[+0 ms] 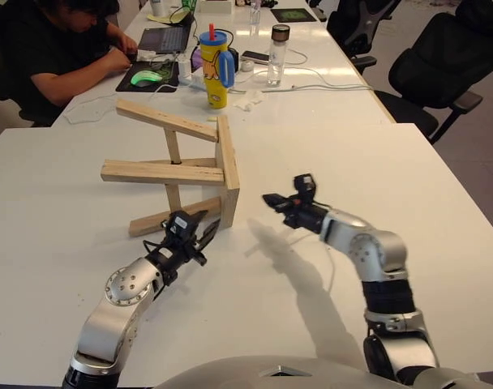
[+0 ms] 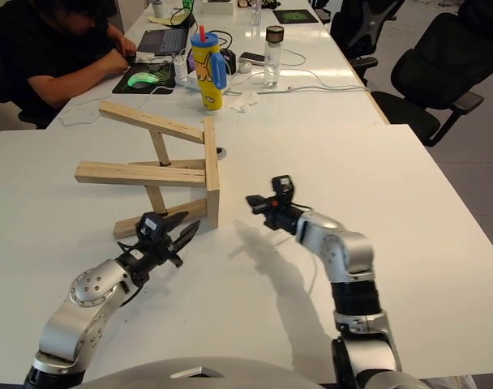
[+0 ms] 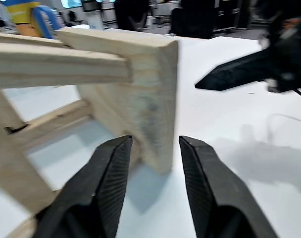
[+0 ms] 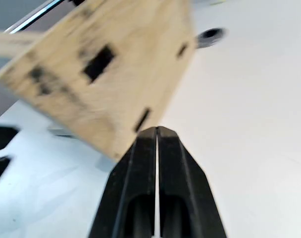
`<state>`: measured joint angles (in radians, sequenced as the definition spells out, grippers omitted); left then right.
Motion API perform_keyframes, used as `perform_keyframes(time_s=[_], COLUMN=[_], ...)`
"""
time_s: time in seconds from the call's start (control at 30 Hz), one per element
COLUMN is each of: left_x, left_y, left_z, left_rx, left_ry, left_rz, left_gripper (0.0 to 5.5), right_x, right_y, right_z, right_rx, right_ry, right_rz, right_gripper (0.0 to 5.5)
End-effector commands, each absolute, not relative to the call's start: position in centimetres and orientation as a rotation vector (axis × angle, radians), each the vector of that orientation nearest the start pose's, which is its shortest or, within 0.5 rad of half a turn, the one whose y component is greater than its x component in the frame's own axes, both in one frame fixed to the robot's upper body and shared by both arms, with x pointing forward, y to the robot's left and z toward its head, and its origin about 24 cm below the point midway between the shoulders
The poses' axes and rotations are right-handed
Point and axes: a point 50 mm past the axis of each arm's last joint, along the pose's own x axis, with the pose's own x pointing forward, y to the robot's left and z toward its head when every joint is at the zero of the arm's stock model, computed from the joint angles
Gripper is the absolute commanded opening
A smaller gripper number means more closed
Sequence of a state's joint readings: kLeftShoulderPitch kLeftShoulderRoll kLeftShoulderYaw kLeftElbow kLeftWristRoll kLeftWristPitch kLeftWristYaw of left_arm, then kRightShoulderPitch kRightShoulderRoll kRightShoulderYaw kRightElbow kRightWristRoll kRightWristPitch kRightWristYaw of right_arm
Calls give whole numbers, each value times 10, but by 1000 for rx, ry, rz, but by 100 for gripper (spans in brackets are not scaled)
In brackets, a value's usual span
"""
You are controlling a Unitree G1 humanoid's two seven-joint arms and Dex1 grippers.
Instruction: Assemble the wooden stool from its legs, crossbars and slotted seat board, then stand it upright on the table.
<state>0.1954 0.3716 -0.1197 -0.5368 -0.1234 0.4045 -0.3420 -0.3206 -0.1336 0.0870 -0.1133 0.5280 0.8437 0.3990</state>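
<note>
Stool [image 1: 161, 172] of pale wood lies tipped on its side on the white worktop [image 1: 392, 178]. Its slotted seat board [image 1: 228, 170] stands on edge, and its legs point toward the robot's left, joined by short crossbars [image 1: 173, 148]. The lowest leg [image 1: 153, 222] rests along the worktop.

The left gripper [image 1: 207, 237] sits low by the seat board's bottom corner with its two dark fingers spread apart. In the left wrist view that corner lies just ahead of the gap between them, and nothing is held. Whether either finger touches the wood cannot be told.

The right gripper [image 1: 267, 197] hangs above the worktop on the seat board's flat outer side. Its fingers are pressed together into a single point aimed at the board, close to it but apart from it. The right wrist view shows the board's dark slots just beyond that tip.

A yellow cup [image 1: 215, 69] and a clear bottle [image 1: 277, 55] stand on the adjoining table behind the stool.
</note>
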Motion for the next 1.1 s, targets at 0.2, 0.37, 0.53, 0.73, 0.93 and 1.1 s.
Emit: perform_keyframes(time_s=[0.2, 0.37, 0.53, 0.73, 0.93, 1.1], left_x=[202, 207, 225, 236, 238, 232], left_y=[167, 174, 171, 154, 156, 145], left_z=[62, 66, 68, 67, 69, 69], left_rx=[328, 385, 376, 262, 195, 137], left_ry=[202, 147, 113, 120, 129, 140], left_rz=[-402, -312, -283, -311, -283, -335], left_gripper=[214, 214, 214, 214, 279, 350], right_x=[267, 271, 275, 278, 277, 277], right_y=[-34, -65, -92, -87, -86, -86], right_z=[110, 91, 78, 77, 74, 72], right_rx=[330, 297, 306, 320, 322, 320], right_ry=[283, 352, 388, 407, 418, 426], right_rz=[1006, 876, 760, 790, 799, 807], right_gripper=[0, 0, 0, 0, 0, 0])
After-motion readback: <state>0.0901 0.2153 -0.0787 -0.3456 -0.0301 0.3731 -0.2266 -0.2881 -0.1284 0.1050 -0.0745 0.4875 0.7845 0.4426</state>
